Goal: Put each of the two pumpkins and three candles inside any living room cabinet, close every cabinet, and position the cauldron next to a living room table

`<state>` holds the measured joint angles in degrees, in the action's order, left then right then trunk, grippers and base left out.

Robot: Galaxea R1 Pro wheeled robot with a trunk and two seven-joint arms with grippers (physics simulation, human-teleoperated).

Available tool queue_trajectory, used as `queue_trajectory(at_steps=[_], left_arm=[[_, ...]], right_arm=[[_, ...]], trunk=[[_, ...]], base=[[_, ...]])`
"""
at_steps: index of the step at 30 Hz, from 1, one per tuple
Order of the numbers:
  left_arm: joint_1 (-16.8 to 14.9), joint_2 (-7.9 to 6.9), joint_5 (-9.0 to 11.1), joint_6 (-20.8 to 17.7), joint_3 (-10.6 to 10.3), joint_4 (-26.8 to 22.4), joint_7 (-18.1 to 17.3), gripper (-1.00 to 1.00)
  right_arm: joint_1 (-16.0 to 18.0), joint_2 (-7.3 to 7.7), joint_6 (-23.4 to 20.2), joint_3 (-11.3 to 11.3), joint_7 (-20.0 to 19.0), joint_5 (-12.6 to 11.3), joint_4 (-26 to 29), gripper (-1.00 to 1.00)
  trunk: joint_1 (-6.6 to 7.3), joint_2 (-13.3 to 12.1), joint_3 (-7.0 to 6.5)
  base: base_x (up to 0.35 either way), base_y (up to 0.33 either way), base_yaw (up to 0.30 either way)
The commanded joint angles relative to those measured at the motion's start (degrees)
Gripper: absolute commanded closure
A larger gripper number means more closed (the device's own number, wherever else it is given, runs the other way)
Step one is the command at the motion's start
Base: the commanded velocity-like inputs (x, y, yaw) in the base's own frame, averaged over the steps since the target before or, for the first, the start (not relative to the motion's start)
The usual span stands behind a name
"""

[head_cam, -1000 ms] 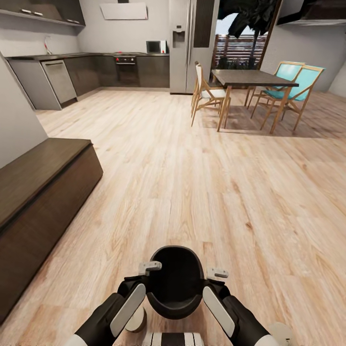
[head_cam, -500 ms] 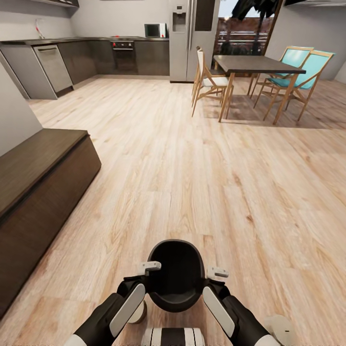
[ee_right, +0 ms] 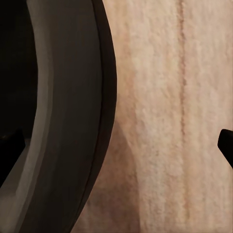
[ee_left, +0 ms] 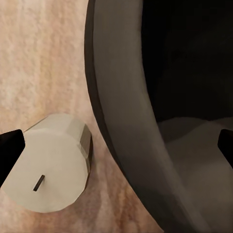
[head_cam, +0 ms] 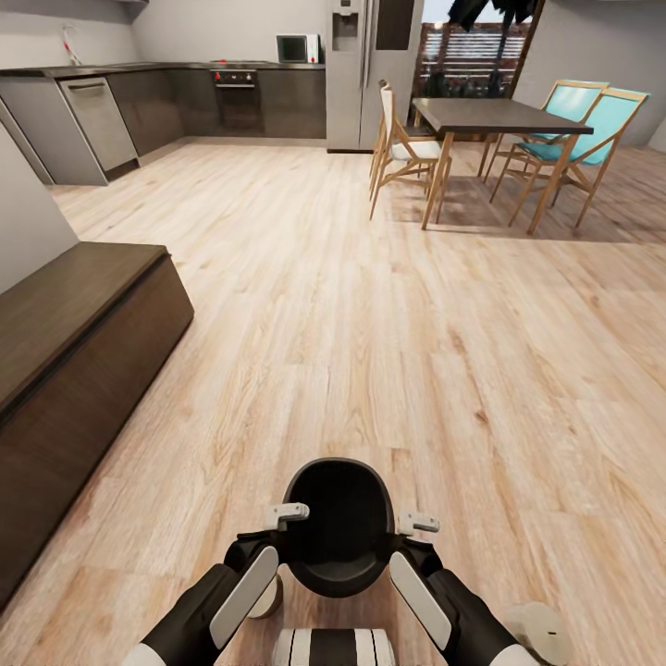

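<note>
Cauldron: matte black, wide-mouthed, rim between each spread claw's tips, left, right.

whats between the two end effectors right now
The black cauldron, shown in the head view, sits between the left end effector and right end effector.
</note>
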<state>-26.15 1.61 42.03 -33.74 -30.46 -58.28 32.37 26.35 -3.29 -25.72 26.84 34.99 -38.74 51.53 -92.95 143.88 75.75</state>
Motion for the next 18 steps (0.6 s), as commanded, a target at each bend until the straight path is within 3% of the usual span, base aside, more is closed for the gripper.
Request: queue_trajectory(at_steps=[1,7,18], left_arm=[[0.0,-0.02,0.6,0.0,-0.1,-0.1,0.6,-1.0],[0.0,-0.03,0.6,0.0,-0.1,-0.1,0.6,-1.0],[0.0,-0.11,0.7,0.0,-0.1,-0.1,0.6,-1.0]], right_arm=[[0.0,0.04,-0.2,0.1,0.5,-0.5,0.1,-1.0],[0.0,0.04,-0.2,0.1,0.5,-0.5,0.1,-1.0],[0.1,0.04,-0.3,0.1,0.5,-0.5,0.1,-1.0]], trunk=[[0.01,0.0,0.05],[-0.09,0.1,0.93],[-0.09,0.1,0.93]], base=[[0.0,0.0,0.0],[0.0,0.0,0.0],[0.0,0.0,0.0]])
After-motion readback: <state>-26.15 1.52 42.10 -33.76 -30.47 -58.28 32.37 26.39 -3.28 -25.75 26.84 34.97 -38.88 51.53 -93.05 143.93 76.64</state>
